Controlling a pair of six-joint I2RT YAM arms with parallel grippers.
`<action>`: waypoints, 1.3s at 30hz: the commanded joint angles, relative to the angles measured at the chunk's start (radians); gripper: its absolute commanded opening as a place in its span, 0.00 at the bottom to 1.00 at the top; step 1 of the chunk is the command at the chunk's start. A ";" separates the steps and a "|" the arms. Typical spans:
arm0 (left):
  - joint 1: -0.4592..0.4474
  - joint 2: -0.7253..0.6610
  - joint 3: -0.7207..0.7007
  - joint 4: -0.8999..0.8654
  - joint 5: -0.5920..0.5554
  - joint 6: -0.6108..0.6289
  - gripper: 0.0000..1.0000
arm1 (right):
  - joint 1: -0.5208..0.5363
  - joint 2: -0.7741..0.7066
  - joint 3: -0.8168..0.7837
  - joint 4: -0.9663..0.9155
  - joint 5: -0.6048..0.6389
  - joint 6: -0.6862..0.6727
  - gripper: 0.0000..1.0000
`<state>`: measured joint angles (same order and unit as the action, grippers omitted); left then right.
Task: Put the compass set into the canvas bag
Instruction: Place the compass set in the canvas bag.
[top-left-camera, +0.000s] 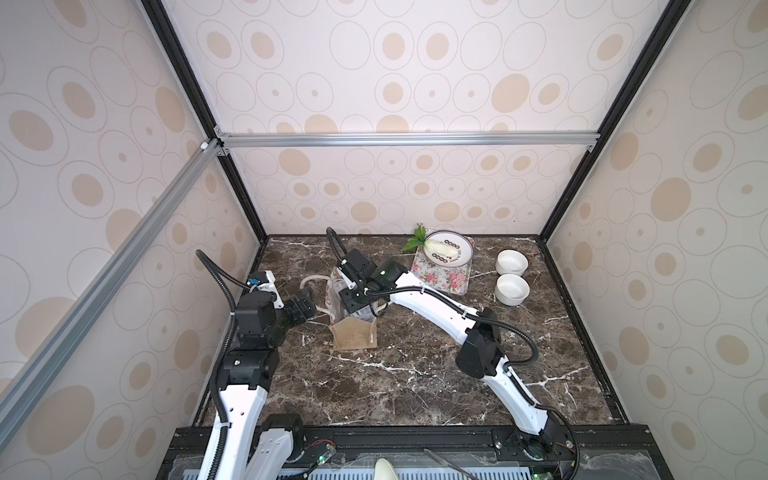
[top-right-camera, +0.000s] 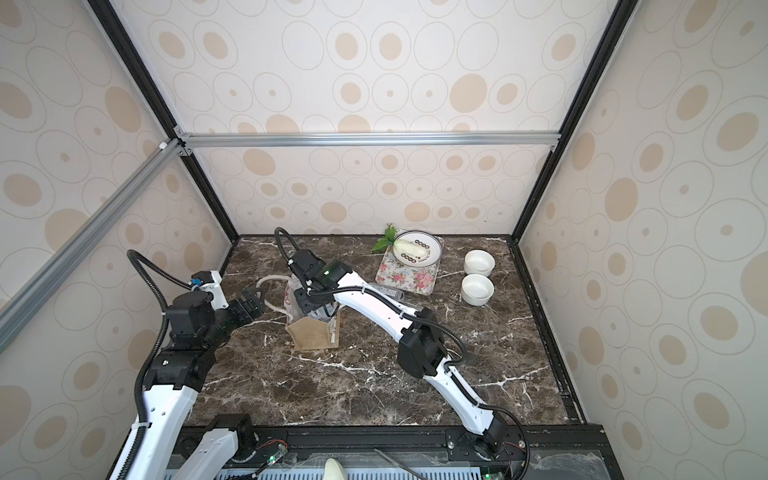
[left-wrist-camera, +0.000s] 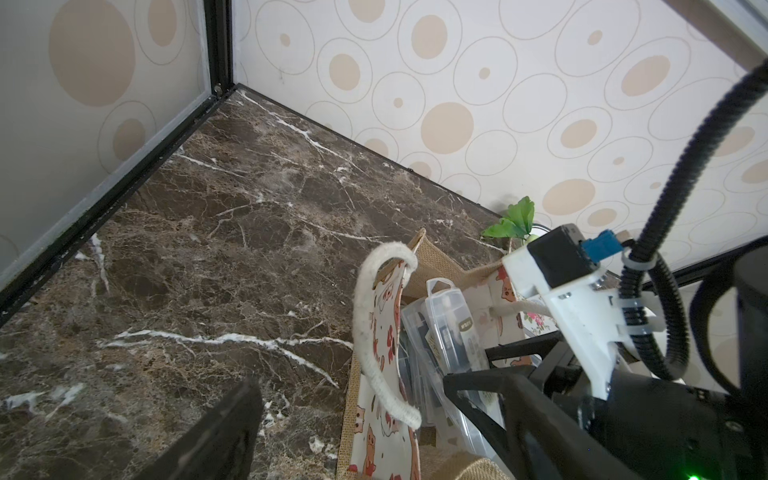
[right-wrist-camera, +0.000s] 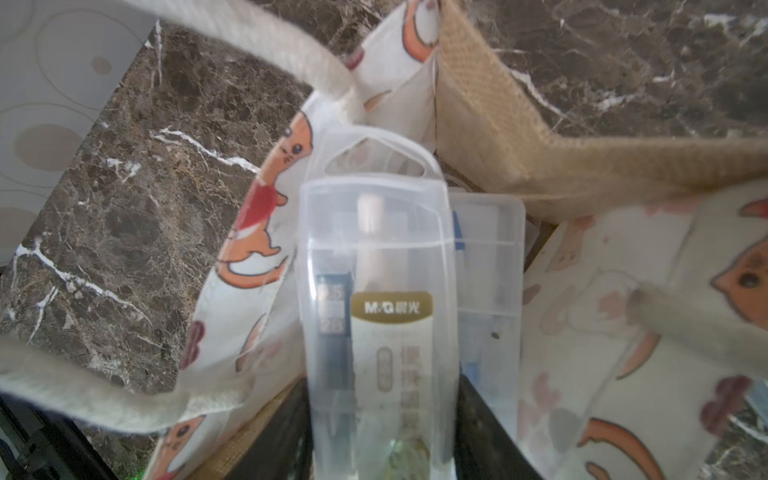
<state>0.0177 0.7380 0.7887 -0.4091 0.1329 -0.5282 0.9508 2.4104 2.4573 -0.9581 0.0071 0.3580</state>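
Right wrist view: clear plastic compass set case (right-wrist-camera: 376, 266) stands inside the tan burlap canvas bag (right-wrist-camera: 540, 124), with the right gripper (right-wrist-camera: 382, 436) flanking it — can't tell if it's clamped. Nearby, the left gripper (top-left-camera: 301, 309) hangs open. It should release gently and lift straight out — avoiding the white rope handles (right-wrist-camera: 291, 50).

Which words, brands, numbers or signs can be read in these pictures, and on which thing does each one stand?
"M&G", then two characters too blurred to read: gold label on the compass set, a clear case.
"2B": dark tube inside that case.
Vertical print on its white label: too blurred to read.
Marks on the plate rim: too small to read.
Canvas bag: animal pictures only, no words.
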 joint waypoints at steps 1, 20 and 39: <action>0.005 0.000 -0.002 -0.007 0.005 -0.010 0.91 | 0.003 0.010 -0.001 -0.008 0.017 0.027 0.53; 0.005 0.009 0.011 -0.023 0.001 0.005 0.91 | 0.010 -0.058 -0.016 0.037 -0.029 -0.038 0.62; 0.005 0.021 0.021 -0.017 0.030 0.001 0.91 | -0.278 -0.730 -0.713 0.270 -0.021 -0.367 0.69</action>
<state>0.0177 0.7574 0.7883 -0.4271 0.1524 -0.5270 0.7444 1.7283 1.8763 -0.7677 0.0044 0.0257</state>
